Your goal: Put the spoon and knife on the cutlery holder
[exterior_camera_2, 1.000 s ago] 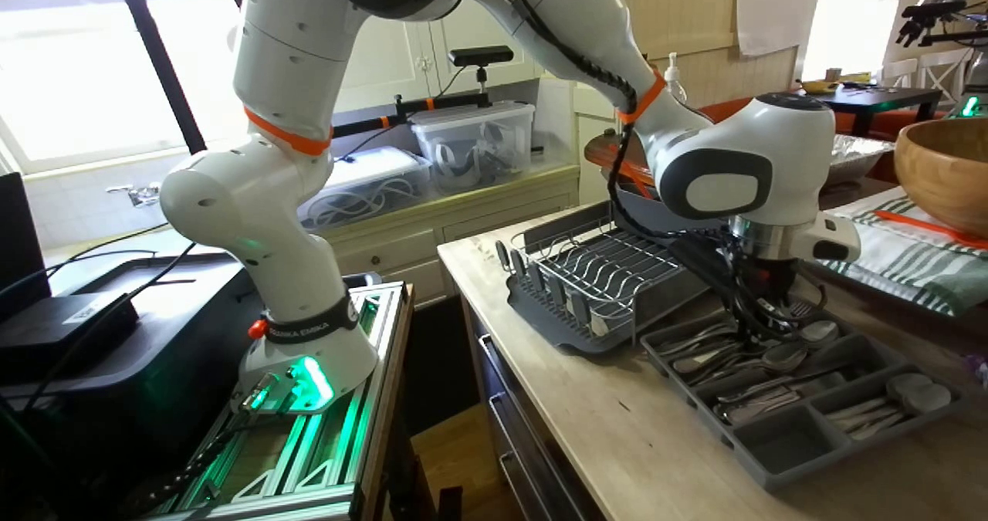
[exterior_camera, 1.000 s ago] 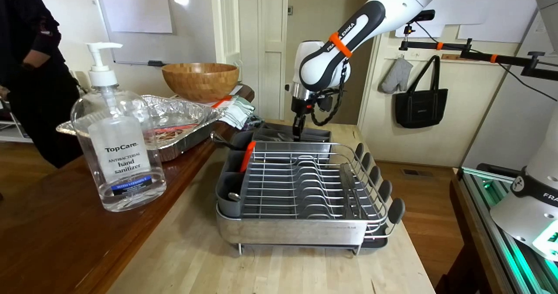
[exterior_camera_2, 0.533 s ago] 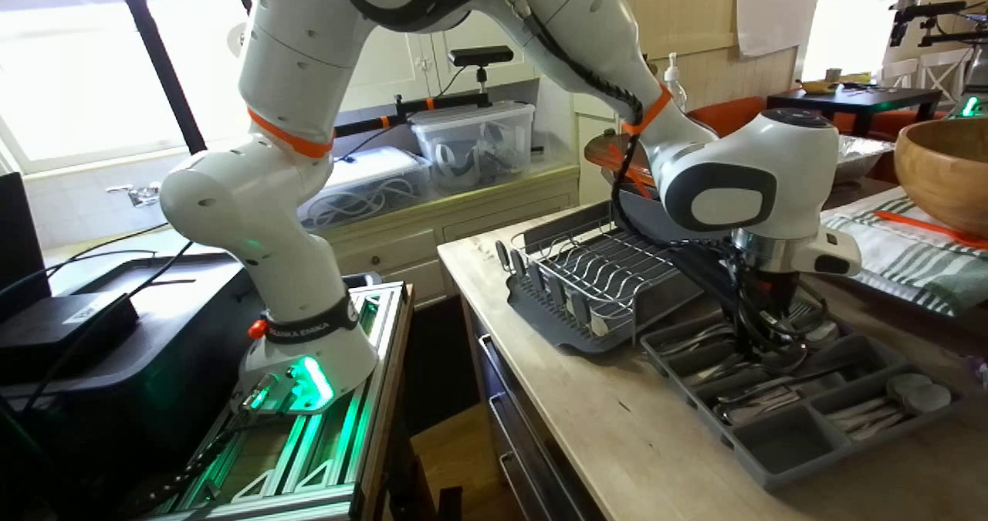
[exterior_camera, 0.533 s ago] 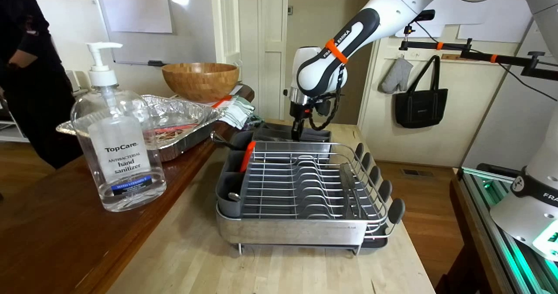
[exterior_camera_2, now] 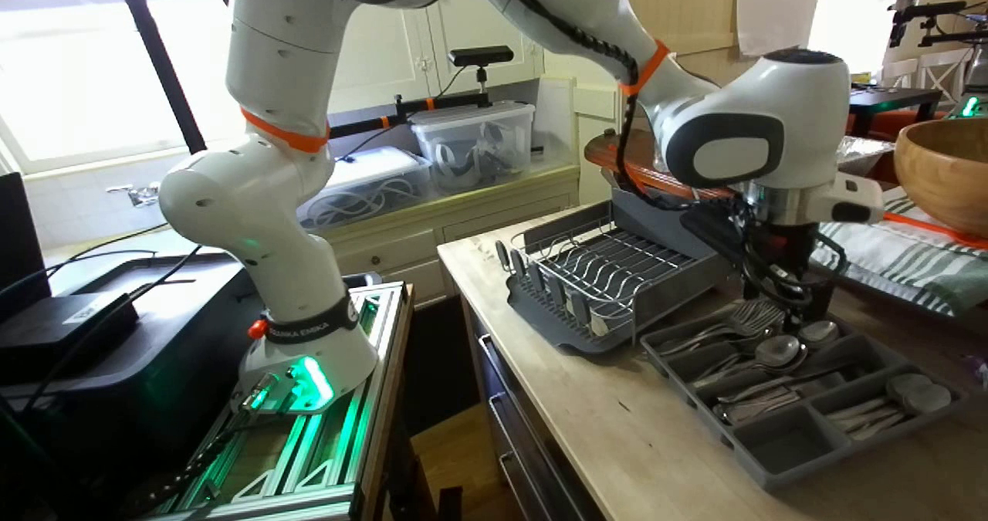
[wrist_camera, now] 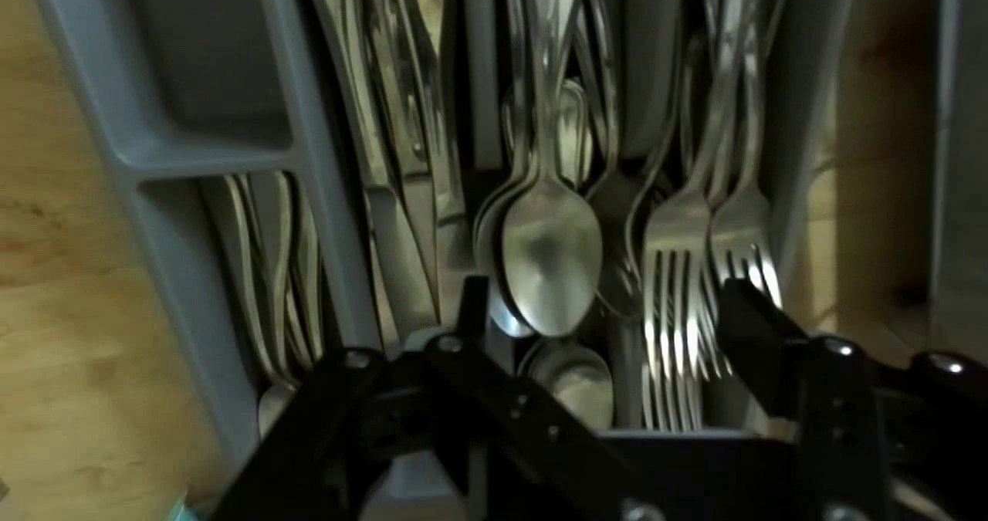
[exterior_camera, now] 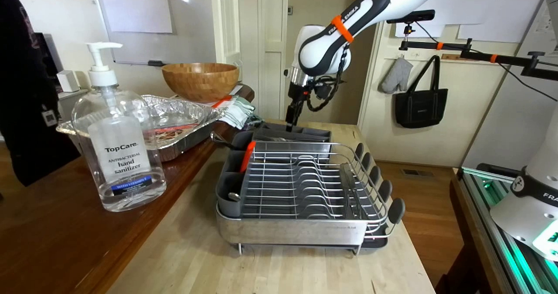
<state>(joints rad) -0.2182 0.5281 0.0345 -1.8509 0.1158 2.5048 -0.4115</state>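
Note:
My gripper [wrist_camera: 608, 305] hangs open over the grey cutlery holder [exterior_camera_2: 837, 455], a divided tray, and nothing is between its fingers. Right under it, in the wrist view, a shiny spoon [wrist_camera: 552, 258] lies on top of other spoons in a middle compartment. Several knives [wrist_camera: 405, 262] fill the compartment on the left, and forks [wrist_camera: 679, 274] lie to the right. In an exterior view two long metal pieces [exterior_camera: 347, 183] rest in the dish rack; whether one is a knife, I cannot tell. The gripper [exterior_camera: 291, 126] is seen there behind the rack, above the holder.
The wire dish rack [exterior_camera: 279, 231] stands beside the holder, with a metal handle end showing in its grey cup [exterior_camera: 229, 200]. A wooden bowl [exterior_camera_2: 945, 174] and striped towel [exterior_camera_2: 888, 247] sit at the side. A sanitizer bottle [exterior_camera: 126, 154] and foil tray [exterior_camera: 174, 124] occupy the brown ledge.
My gripper first dipped lower into the holder, then rose above it, and its jaws have opened. Forks and a spoon it was covering now show. The person at the side has shifted.

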